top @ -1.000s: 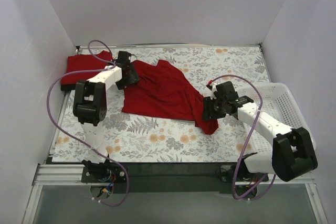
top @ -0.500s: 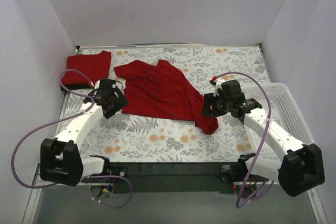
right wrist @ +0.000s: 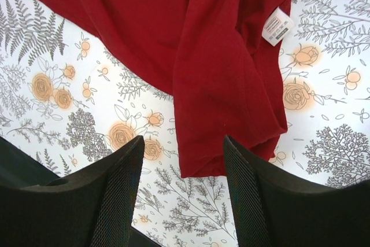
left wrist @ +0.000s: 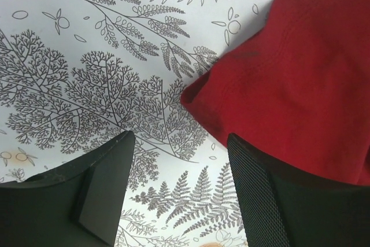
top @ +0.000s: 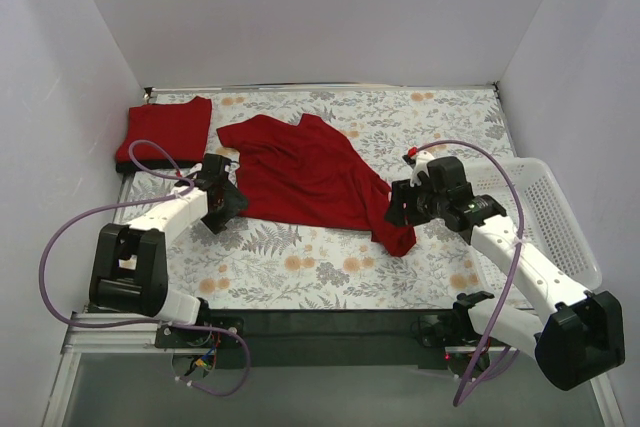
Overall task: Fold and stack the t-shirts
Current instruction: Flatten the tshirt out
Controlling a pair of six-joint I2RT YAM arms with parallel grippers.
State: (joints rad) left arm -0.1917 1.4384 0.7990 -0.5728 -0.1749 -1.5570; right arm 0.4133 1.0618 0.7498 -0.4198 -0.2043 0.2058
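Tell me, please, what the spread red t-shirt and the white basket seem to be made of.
Red t-shirt: soft matte knit, probably cotton; it drapes and wrinkles. White basket: apparently rigid moulded plastic, with slotted lattice walls.

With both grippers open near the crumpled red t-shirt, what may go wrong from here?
The left gripper frames only a hem corner of the crumpled red t-shirt; a shallow pinch may slip off. The right gripper hangs over overlapping folds near the white label; it may catch several layers, spoiling the fold.
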